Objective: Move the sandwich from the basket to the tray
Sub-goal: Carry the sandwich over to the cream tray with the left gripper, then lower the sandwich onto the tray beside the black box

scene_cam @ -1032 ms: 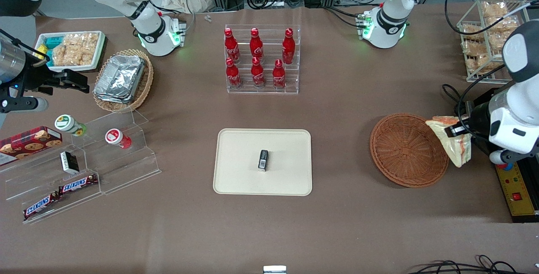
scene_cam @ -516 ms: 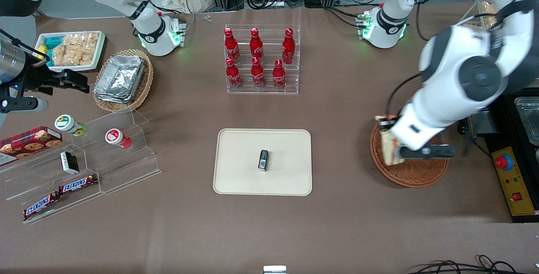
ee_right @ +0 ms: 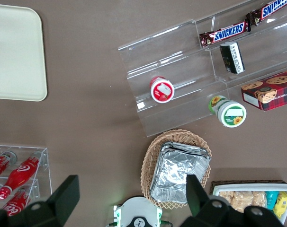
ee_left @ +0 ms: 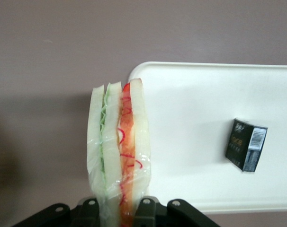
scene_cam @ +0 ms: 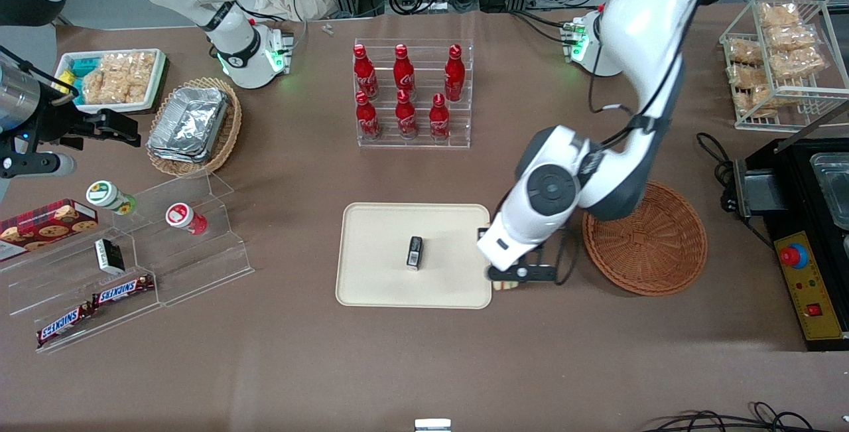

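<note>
My gripper (scene_cam: 509,279) hangs over the edge of the cream tray (scene_cam: 378,233) that is nearest the reddish-brown basket (scene_cam: 645,236), shut on the sandwich (ee_left: 117,142). The wrapped wedge stands on edge between the fingers (ee_left: 146,210), showing white bread with green and red-orange filling. It hangs above the tray's rim (ee_left: 139,71), partly over the brown table. In the front view the wrist hides all but a sliver of the sandwich (scene_cam: 507,285). A small black box (scene_cam: 414,251) lies near the tray's middle. The basket stands beside the tray toward the working arm's end.
A clear rack of red bottles (scene_cam: 411,93) stands farther from the front camera than the tray. Toward the parked arm's end are a stepped acrylic shelf with snacks (scene_cam: 126,253), an oval basket of foil containers (scene_cam: 195,123) and a white snack tray (scene_cam: 113,77). A wire rack (scene_cam: 776,54) and black control box (scene_cam: 806,286) stand past the basket.
The arm has carried the sandwich from the basket's outer rim across the basket to the tray's edge. Nothing else on the table has moved.
</note>
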